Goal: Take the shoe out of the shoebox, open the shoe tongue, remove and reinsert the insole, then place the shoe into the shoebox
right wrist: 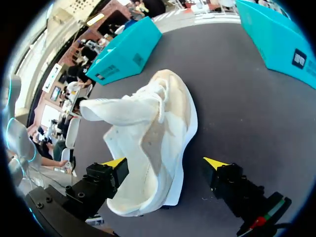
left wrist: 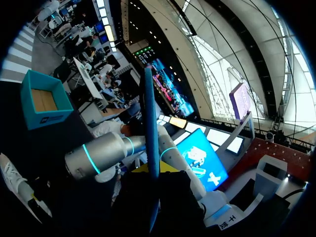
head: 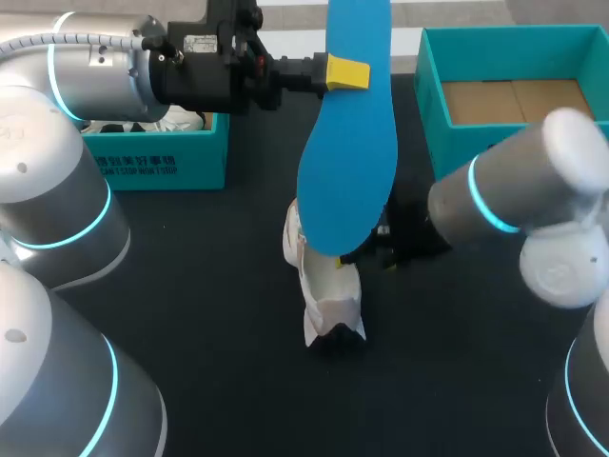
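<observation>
My left gripper (head: pixel 347 73) is high above the table's far middle, shut on the upper part of a blue insole (head: pixel 347 143) that hangs down lengthwise. In the left wrist view the insole (left wrist: pixel 149 128) shows edge-on between the fingers. Below it a white shoe (head: pixel 324 286) lies on the black table (head: pixel 209 286). In the right wrist view the shoe (right wrist: pixel 153 133) stands upright with its tongue pulled open, between the wide-apart yellow tips of my right gripper (right wrist: pixel 165 162), which is open. In the head view the insole hides part of that gripper.
A teal shoebox (head: pixel 447 105) with a cardboard floor stands at the back right. Another teal box (head: pixel 162 162) stands at the back left, under my left arm. My right arm (head: pixel 514 190) reaches in from the right, in front of the shoebox.
</observation>
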You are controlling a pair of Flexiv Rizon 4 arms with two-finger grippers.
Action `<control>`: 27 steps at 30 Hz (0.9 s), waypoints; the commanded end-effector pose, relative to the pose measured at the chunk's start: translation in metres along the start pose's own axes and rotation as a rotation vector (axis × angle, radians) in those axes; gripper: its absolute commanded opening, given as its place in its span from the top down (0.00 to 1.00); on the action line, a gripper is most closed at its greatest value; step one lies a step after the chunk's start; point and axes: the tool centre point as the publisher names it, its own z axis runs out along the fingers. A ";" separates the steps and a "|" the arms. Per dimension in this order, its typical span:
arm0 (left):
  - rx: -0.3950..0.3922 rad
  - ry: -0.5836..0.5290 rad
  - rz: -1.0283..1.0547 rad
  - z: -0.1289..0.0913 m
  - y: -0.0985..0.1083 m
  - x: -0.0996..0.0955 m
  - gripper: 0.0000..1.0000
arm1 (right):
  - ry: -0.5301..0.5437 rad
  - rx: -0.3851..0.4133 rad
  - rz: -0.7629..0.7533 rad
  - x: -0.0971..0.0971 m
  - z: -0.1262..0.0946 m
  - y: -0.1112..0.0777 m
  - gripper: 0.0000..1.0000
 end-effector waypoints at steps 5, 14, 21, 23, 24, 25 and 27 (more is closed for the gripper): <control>0.000 -0.002 0.000 0.000 0.001 0.000 1.00 | 0.078 0.054 -0.004 -0.006 -0.029 0.001 0.00; 0.000 -0.002 0.000 0.000 0.001 0.000 1.00 | 0.216 -0.035 0.045 -0.006 -0.034 0.004 0.00; 0.000 -0.002 0.000 0.000 0.001 0.000 1.00 | 0.400 -0.070 0.092 0.004 -0.059 0.020 0.00; 0.000 -0.002 0.000 0.000 0.001 0.000 1.00 | 0.479 -0.072 0.104 0.009 -0.066 0.024 0.00; 0.000 -0.002 0.000 0.000 0.001 0.000 1.00 | 0.498 -0.075 0.094 0.011 -0.070 0.026 0.00; 0.000 -0.002 0.000 0.000 0.001 0.000 1.00 | 0.540 -0.079 0.101 0.014 -0.073 0.028 0.00; 0.000 -0.002 0.000 0.000 0.001 0.000 1.00 | 0.588 -0.074 0.092 0.019 -0.079 0.032 0.00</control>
